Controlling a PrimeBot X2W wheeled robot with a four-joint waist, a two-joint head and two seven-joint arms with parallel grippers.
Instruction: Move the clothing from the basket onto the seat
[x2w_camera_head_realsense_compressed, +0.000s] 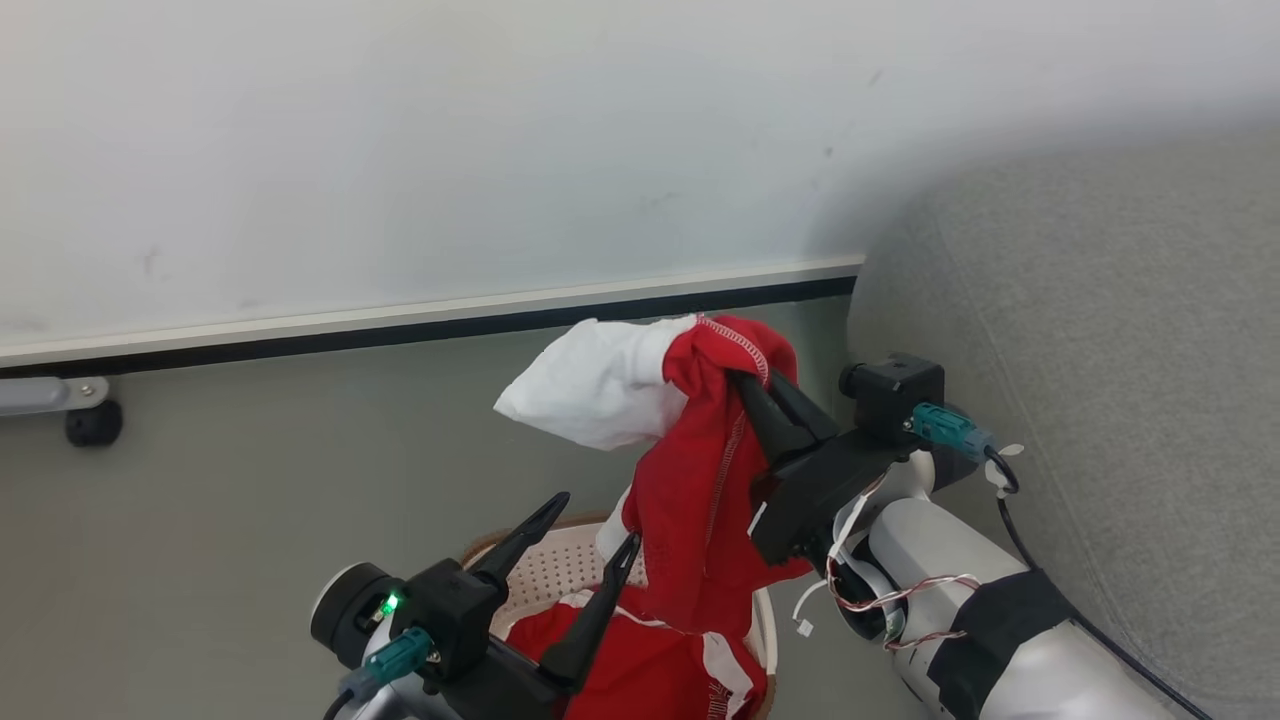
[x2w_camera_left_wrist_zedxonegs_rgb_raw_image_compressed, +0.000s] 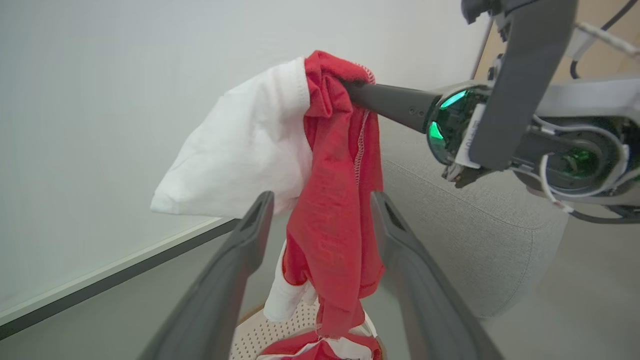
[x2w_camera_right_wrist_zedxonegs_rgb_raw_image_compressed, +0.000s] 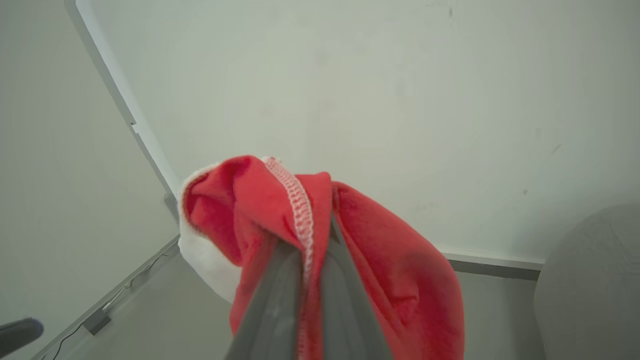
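The grey floor (x2w_camera_head_realsense_compressed: 250, 500) met a white wall (x2w_camera_head_realsense_compressed: 400, 150), the big grey woven seat (x2w_camera_head_realsense_compressed: 1100, 350) at right. The raised right claw (x2w_camera_head_realsense_compressed: 765, 390) pinched a red-and-white fabric garment (x2w_camera_head_realsense_compressed: 690, 500) above the cream holed plastic basket (x2w_camera_head_realsense_compressed: 560, 570); the left claw (x2w_camera_head_realsense_compressed: 596, 518) stood wide.

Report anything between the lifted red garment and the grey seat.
Nothing visible. The right pincer holds the red-and-white fabric garment above the cream perforated plastic basket; only bare floor separates it from the large grey upholstered seat.
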